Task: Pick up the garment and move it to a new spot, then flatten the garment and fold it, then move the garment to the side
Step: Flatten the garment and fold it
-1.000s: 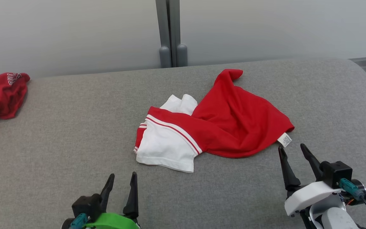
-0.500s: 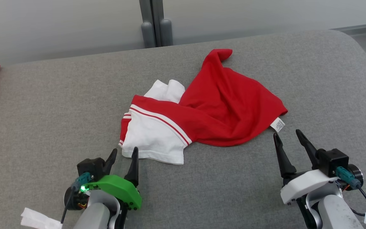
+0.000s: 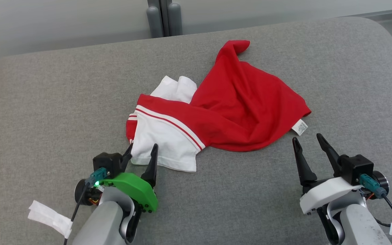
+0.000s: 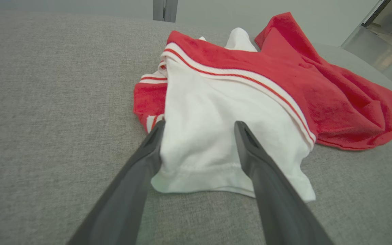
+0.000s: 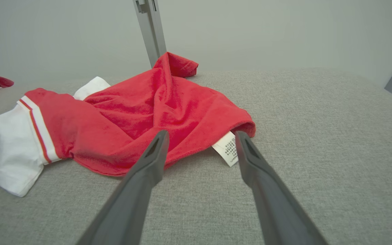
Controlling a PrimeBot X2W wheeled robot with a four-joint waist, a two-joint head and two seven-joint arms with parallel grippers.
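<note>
A grey padded surface (image 3: 46,112) stretches beneath and ahead of both pairs of fingers. The garment (image 3: 237,109), red with a white, red-striped part, lies crumpled on it just beyond the fingertips. The left gripper (image 3: 142,147) has its fingers spread wide and clamps nothing; they straddle the near edge of the white part, which sits between the tips. The right gripper (image 3: 306,137) is likewise spread and empty, its tips just short of the red hem. A small white label (image 3: 299,127) sticks out from that hem, just ahead of the gap between those tips.
</note>
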